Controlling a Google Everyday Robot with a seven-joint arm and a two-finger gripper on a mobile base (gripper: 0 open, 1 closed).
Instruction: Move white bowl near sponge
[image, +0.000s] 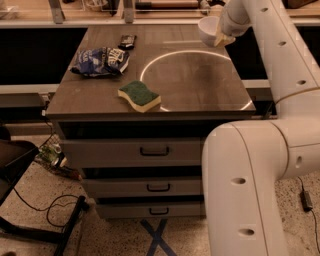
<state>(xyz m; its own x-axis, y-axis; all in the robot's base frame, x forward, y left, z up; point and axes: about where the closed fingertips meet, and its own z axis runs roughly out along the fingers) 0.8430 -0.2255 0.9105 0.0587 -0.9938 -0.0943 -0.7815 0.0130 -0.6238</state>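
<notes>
Dark bench (190, 82) over drawers | gripper (220, 39) well beyond-right of sponge (140, 95), fingers pinching white bowl (208, 26) by its rim | carry level, set down just beside sponge (never on it).

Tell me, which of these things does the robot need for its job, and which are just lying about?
For the job: white bowl, gripped at its rim by the hand at the far right corner of the table; sponge, near the front edge.
Just lying about: blue-and-white snack bag; small dark object behind it.
</notes>
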